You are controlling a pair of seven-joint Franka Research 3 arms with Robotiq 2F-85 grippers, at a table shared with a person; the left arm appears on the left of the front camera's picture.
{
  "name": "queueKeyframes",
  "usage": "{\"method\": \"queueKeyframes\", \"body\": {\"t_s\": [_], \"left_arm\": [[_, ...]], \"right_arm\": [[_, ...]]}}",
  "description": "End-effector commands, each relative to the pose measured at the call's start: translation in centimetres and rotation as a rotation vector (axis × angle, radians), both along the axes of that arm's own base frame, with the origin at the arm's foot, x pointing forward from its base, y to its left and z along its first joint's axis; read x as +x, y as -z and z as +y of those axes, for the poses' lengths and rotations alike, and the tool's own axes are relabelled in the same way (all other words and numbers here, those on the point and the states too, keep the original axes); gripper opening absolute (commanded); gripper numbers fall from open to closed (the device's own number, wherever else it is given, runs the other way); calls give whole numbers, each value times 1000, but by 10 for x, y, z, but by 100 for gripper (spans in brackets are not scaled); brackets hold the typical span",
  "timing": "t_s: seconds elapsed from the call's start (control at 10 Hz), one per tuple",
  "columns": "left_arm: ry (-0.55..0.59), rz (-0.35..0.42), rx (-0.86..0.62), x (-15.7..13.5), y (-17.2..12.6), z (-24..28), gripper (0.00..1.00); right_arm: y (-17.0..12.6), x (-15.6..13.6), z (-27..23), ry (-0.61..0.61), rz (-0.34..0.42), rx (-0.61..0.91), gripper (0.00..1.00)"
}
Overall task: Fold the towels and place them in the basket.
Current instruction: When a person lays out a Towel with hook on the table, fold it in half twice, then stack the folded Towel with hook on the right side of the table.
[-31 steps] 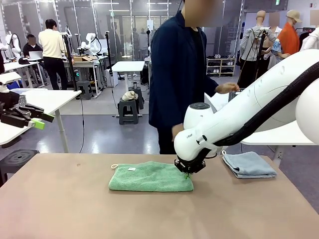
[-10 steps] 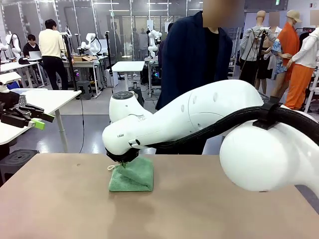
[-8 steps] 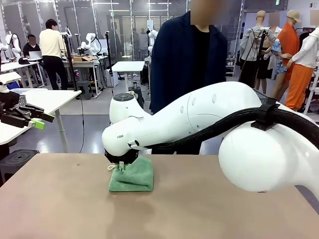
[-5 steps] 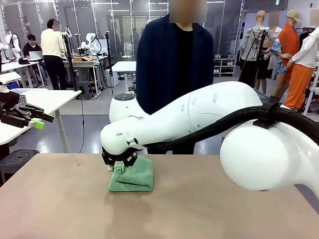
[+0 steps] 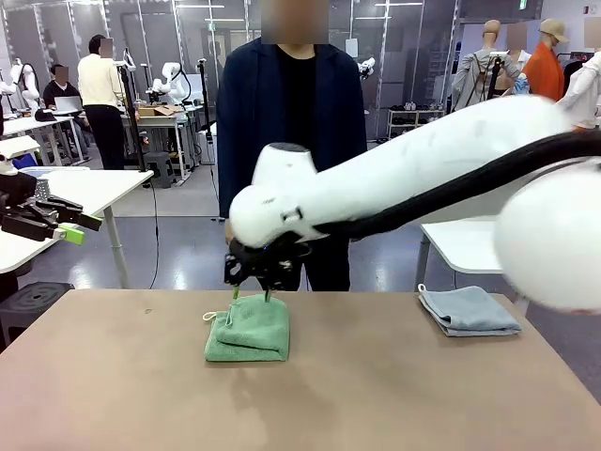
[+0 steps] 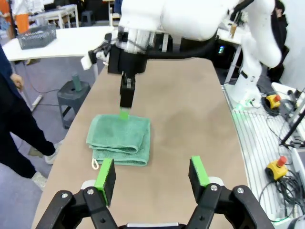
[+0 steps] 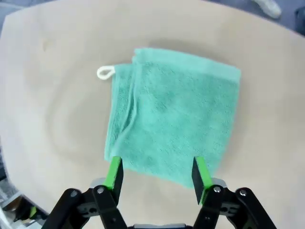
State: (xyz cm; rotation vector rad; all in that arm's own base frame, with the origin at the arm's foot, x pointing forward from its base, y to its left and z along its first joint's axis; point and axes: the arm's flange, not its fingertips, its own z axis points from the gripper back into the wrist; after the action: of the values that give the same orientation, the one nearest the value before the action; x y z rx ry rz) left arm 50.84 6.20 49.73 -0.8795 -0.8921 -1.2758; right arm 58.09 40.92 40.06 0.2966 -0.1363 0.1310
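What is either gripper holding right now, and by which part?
Nothing. The right gripper hangs open above the folded green towel; the left gripper is open too, off the table.

Right pincer [image 5: 252, 293] released green towel [image 5: 248, 329], lifted clear; person shifted left.

Tan table [image 5: 113, 376] — person [image 5: 291, 141] behind

Folded green terry towel [image 6: 121, 140] lies on the tan tabletop [image 6: 190, 119], white loop at its far-left corner. Right gripper [image 6: 125, 102] hangs just above the towel's far edge, empty. Left gripper [image 6: 152, 174], green pads spread apart, holds nothing. Dark grey mesh basket [image 6: 37, 36] sits on a far white table [image 6: 71, 40].
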Motion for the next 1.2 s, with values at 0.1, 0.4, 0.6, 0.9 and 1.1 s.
{"method": "queueKeyframes", "body": {"t_s": [0.1,0.4,0.6,0.9,1.1], "left_arm": [[3,-1,-4,-1,-1,-1,79],[3,-1,-4,-1,-1,-1,79],[3,-1,-4,-1,-1,-1,79],[3,-1,-4,-1,-1,-1,79],[3,-1,-4,-1,-1,-1,79]], "right_arm": [[-5,-23,-76,7,64,152,73],[-9,-29,-93,23,5,137,73],[-13,-11,-85,29,72,146,73],[-13,-11,-85,29,72,146,73],[-13,-11,-85,29,72,146,73]]}}
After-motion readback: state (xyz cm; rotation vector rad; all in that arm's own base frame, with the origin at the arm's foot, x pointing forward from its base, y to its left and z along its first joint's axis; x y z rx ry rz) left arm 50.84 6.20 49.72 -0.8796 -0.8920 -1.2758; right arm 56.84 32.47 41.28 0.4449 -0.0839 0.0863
